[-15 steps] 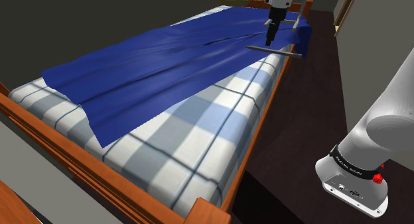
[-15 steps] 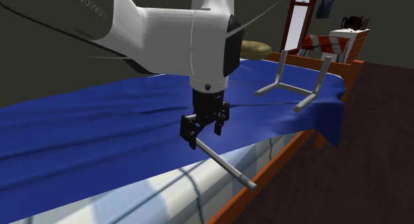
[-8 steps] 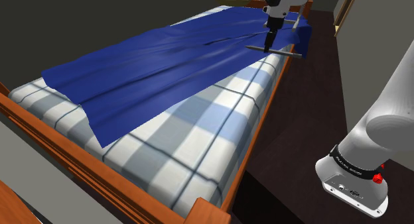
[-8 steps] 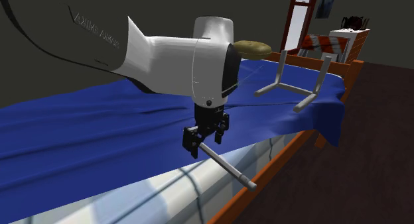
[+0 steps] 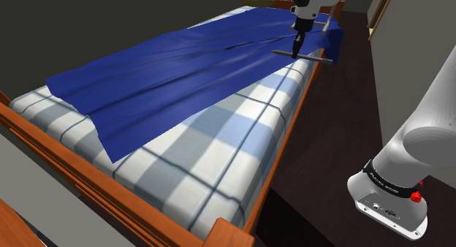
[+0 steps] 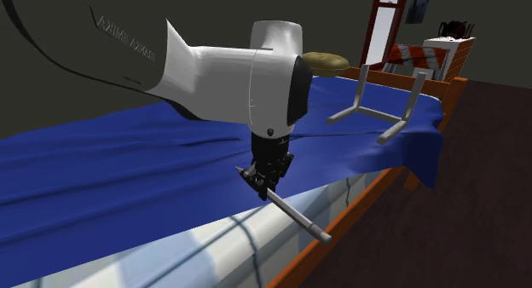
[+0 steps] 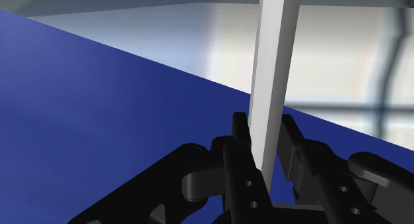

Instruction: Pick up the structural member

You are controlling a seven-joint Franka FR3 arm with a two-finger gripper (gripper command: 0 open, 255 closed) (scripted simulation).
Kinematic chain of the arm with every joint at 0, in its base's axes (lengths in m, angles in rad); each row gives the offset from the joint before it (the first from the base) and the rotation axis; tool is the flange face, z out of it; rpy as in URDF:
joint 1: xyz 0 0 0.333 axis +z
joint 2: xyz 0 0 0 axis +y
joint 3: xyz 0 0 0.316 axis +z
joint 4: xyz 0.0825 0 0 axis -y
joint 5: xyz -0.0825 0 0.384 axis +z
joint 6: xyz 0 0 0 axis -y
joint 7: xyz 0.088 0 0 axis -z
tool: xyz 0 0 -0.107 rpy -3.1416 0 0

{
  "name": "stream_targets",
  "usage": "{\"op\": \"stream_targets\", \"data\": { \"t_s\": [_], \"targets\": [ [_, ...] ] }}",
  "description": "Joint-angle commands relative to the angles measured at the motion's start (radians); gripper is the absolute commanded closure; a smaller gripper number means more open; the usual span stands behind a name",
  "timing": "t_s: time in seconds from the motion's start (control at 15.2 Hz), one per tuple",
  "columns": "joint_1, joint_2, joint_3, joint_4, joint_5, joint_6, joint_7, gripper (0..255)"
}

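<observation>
- the scene was a bedroom with a dark floor point(image 5: 321, 150). an orange-brown wooden bed frame point(image 5: 88, 176) carried a blue-and-white checked mattress point(image 5: 212, 158), and a crumpled deep blue blanket point(image 5: 168, 77) lay across most of it.
- the slim pale grey straight bar point(image 5: 314, 58) lay flat near the bed's side edge, where blanket met checked cloth. in the second exterior view one end of the bar point(image 6: 298, 216) reached out toward the frame rail.
- the black two-finger gripper point(image 6: 266, 182) pointed down from the white arm point(image 6: 213, 73) and was clenched on the bar near its middle. from the wrist, the bar point(image 7: 272, 57) ran straight out between the fingers point(image 7: 239, 126), which pressed on both its sides.
- the bar looked stiff, light and smooth. held near the middle, it would likely stay fairly balanced on the lift.
- compared with a second ago, the jaws had closed from standing apart around the bar and the wrist had settled lower. the bar itself had not shifted or risen off the bed.
- a grey forked bracket point(image 6: 375, 112) rested well apart on the blanket, toward the bed's far end.
</observation>
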Motion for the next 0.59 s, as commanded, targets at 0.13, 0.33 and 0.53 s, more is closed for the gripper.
{"op": "stream_targets", "data": {
  "t_s": [0.13,0.33,0.53],
  "targets": [
    [0.002,0.008,0.003,-0.001,0.003,-0.003,0.001,255],
    [0.003,-0.005,0.001,0.024,-0.005,-0.04,0.007,255],
    [0.004,-0.016,0.001,0.052,-0.011,-0.077,0.013,255]
  ]
}}
